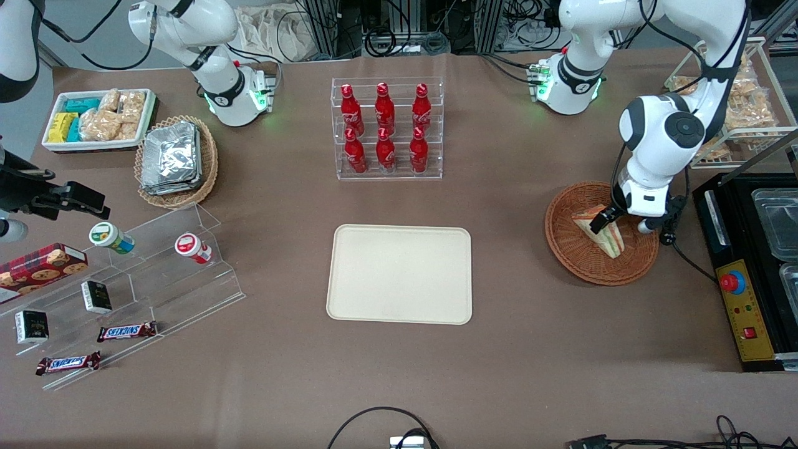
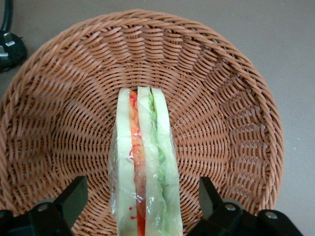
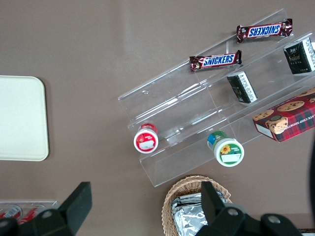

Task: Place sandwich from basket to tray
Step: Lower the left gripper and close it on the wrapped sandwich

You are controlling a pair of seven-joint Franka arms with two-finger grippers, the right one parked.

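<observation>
The left arm's gripper (image 1: pixel 614 219) is hanging low over the reddish-brown basket (image 1: pixel 576 249), which is sitting on the worktop (image 1: pixel 530 349) toward the working arm's end, at about three o'clock from the tray (image 1: pixel 399 274). Its fingers (image 2: pixel 74 196) are standing spread wide, one on each flat side of the sandwich (image 1: pixel 601 231), with woven wicker showing in the gaps, so they are straddling the wedge without touching it. The sandwich is lying inside the basket (image 2: pixel 221 73), resting on the weave in its clear wrap, its white bread and its orange, red and green layers (image 2: pixel 145 167) facing up toward the wrist camera.

The cream tray is lying flat at the middle of the worktop, well apart from the basket. At twelve o'clock from the tray, farther from the front camera, a clear rack of red bottles (image 1: pixel 386 128) is standing upright. Toward the parked arm's end, at about ten o'clock from the tray, a lighter wicker basket of foil packets (image 1: pixel 174 159) is sitting near a white bin of snacks (image 1: pixel 100 118).
</observation>
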